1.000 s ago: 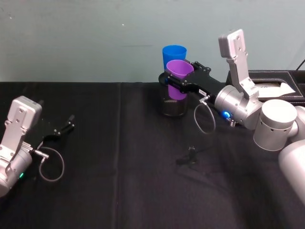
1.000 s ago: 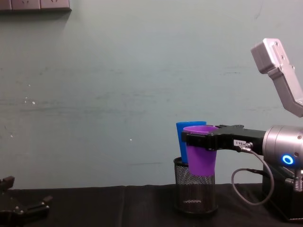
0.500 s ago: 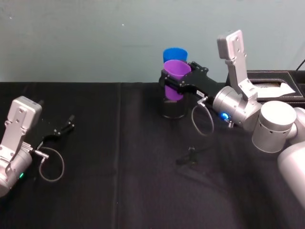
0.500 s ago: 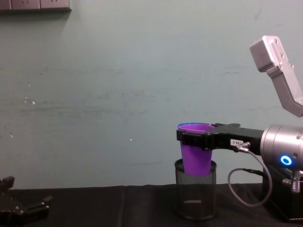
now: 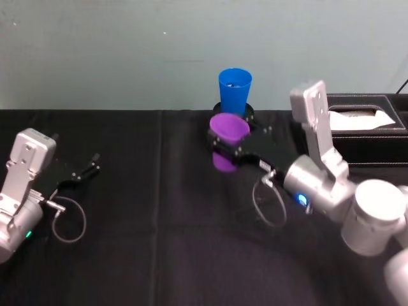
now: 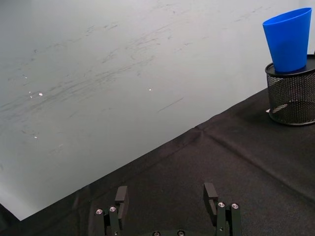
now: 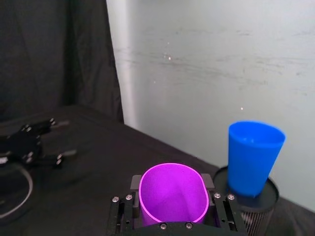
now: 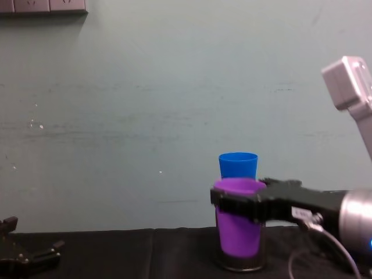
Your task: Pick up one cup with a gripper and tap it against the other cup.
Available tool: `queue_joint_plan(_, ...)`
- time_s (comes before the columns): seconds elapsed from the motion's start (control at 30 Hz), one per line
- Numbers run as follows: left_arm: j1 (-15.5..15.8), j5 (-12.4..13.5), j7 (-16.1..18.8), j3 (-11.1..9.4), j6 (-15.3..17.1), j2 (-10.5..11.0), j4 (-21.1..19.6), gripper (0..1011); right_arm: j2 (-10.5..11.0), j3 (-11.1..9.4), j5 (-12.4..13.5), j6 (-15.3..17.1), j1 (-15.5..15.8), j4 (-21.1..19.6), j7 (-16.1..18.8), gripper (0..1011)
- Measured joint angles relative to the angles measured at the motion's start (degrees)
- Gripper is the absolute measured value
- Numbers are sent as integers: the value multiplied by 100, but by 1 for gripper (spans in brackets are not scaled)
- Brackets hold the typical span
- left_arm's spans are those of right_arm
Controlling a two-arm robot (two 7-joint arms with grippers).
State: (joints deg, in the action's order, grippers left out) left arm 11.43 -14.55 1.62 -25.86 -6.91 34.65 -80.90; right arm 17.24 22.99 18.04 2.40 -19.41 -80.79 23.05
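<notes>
The counter [image 5: 159, 255] is draped in black cloth and backs onto a pale scuffed wall [image 8: 145, 104]. At its right rear sits a black tissue box [image 5: 366, 124] with white tissue showing.

The right gripper [image 5: 224, 144] reaches in from the right on its silver arm, a blue light glowing near the wrist. Its fingers [image 7: 129, 209] are clamped on the purple cup [image 5: 227, 136], one on each side just below the rim, holding it upright and lifted clear of the counter. A small white label sits on the gripper, its writing too small to read.

The left gripper [image 5: 86, 171] rests low at the left of the counter, well apart from the cups, its fingers [image 6: 121, 195] spread wide with nothing between them.

The blue cup [image 5: 234, 89] stands upright on top of a black mesh holder [image 6: 291, 96] by the wall, all of it rising above the holder's rim. The purple cup hangs in front of it, nearer the robot, a clear gap between the two in the right wrist view. In the chest view the purple cup covers most of the holder and the blue cup's lower part.
</notes>
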Motion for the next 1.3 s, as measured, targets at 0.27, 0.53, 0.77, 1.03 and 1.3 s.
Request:
queue_joint_plan(0.27, 0, 0, 0, 0, 0, 0, 0, 1000, 232, -39, -177, -73, 641, -588, -225, 730)
queue_joint_plan(0.53, 0, 0, 0, 0, 0, 0, 0, 1000, 198, -180, -324, -433, 1165, -723, -417, 730)
queue_joint_plan(0.77, 0, 0, 0, 0, 0, 0, 0, 1000, 57, -217, -519, -708, 1413, -618, -550, 730)
queue_joint_plan(1.03, 0, 0, 0, 0, 0, 0, 0, 1000, -115, -270, -708, -899, 1455, -287, -638, 730)
queue_joint_plan(1.3, 0, 0, 0, 0, 0, 0, 0, 1000, -288, -395, -756, -1205, 1390, 82, -614, 730)
